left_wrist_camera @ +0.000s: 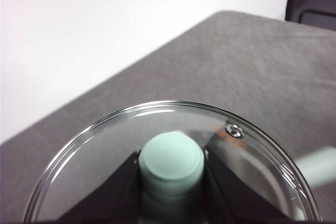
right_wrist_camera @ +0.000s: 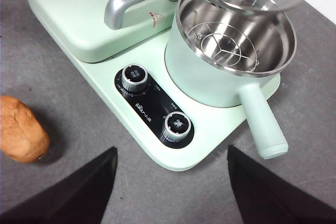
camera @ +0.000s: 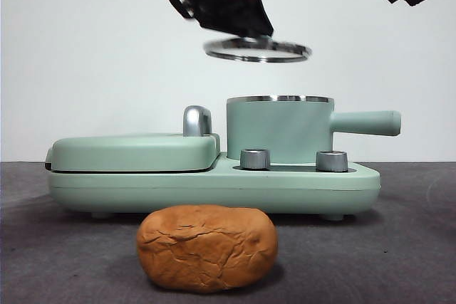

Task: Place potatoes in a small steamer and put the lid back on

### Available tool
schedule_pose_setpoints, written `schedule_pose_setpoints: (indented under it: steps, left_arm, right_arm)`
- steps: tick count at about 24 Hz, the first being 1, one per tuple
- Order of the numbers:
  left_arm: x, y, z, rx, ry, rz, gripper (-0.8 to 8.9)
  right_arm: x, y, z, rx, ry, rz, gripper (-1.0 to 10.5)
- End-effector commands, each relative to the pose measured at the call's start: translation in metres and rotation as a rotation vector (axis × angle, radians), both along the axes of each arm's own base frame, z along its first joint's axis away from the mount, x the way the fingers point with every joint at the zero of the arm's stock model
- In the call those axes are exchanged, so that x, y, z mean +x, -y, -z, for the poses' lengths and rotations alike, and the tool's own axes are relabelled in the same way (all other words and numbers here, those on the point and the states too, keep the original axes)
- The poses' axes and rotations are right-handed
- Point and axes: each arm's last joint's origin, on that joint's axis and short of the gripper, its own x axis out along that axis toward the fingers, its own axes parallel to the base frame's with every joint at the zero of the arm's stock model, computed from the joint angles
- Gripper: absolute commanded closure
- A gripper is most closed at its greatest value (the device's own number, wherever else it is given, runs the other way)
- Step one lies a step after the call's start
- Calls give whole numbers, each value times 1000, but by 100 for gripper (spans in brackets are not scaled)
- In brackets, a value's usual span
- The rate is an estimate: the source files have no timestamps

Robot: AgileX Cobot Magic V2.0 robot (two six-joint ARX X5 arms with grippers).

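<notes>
On the grey counter [camera: 399, 247], in front of the appliance, lies the large orange-brown potato with cracked, wrinkled skin [camera: 206, 247], apart from the mint-green cylindrical steamer pot with a steel rim and long side handle [camera: 279, 129]. That pot stands open on the mint-green cooker base [camera: 214, 186], a wire rack visible inside it, beside the flat mint-green griddle cover with a chrome handle [camera: 135, 151]. Two steel knobs [right_wrist_camera: 135, 77] sit on the base's black panel. Above the pot hangs the round glass lid with a steel rim [camera: 256, 50], seemingly tilted a little, its mint-green knob [left_wrist_camera: 171, 163] pinched by the left end effector [left_wrist_camera: 171, 182]. The right end effector [right_wrist_camera: 170, 182] hovers spread above the base, holding nothing.
</notes>
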Motion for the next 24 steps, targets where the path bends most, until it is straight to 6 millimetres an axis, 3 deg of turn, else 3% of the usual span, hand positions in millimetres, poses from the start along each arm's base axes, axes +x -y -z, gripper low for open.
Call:
schedule_pose_setpoints:
  steps: [1,11,16,24]
  left_arm:
    - [-16,-7,-23,-6,-37,1,807]
    - [-77,-56,-49,150,-311,-55,804]
    - [-105,-78,-62,103,-296,-77,804]
    - [-147,-117,-50,78,-290,-209,804]
  right_arm:
    - [1,-1,-7,21,14,2,616]
    - [-1,-1,-5,18,-7,-17,616]
    - [-6,-8,-4,30,-19,-199,615]
    - [-5,-37,8,-29,-57,-408,594]
